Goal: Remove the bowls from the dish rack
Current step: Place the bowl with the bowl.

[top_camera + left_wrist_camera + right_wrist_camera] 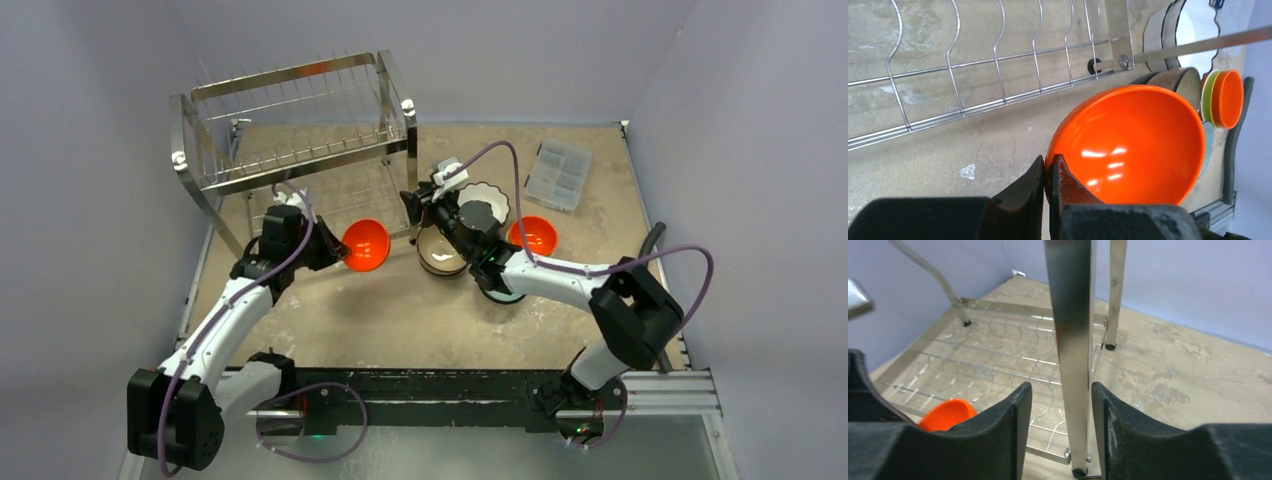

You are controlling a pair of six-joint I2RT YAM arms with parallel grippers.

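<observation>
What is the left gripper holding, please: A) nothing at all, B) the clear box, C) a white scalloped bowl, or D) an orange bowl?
D: the left gripper is shut on the rim of the orange bowl, just outside the rack.

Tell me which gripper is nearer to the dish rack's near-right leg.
Right. The right gripper stands with open fingers just short of the leg. The left gripper, shut on the orange bowl, is off to the leg's left, apart from it.
</observation>
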